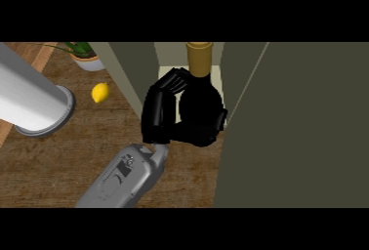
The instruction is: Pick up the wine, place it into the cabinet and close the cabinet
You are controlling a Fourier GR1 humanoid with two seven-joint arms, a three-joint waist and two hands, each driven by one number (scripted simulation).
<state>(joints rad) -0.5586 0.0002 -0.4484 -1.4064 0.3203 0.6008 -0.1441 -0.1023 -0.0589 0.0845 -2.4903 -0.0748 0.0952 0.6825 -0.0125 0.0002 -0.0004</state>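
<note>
Counter: we see a brown wood-grain counter (pixel 65 161) filling the left and lower part of the view, with a paler strip along its far left edge.
White cylinder: a large white cylinder (pixel 29 95) on a grey round base stands at the counter's left edge.
Plant: a small potted plant (pixel 85 54) sits near the counter's far edge.
Lemon: a yellow lemon (pixel 101 92) lies just right of the cylinder's base, apart from it.
Hand: we make out one black hand (pixel 162 105) on a grey forearm; which hand it is we cannot tell. Its fingers are curled round the wine.
Wine: the dark wine (pixel 202 95), gold-capped, is held in the hand at the cabinet's opening.
Cabinet: the olive cabinet (pixel 133 73) has its door (pixel 302 127) standing open at the right.
</note>
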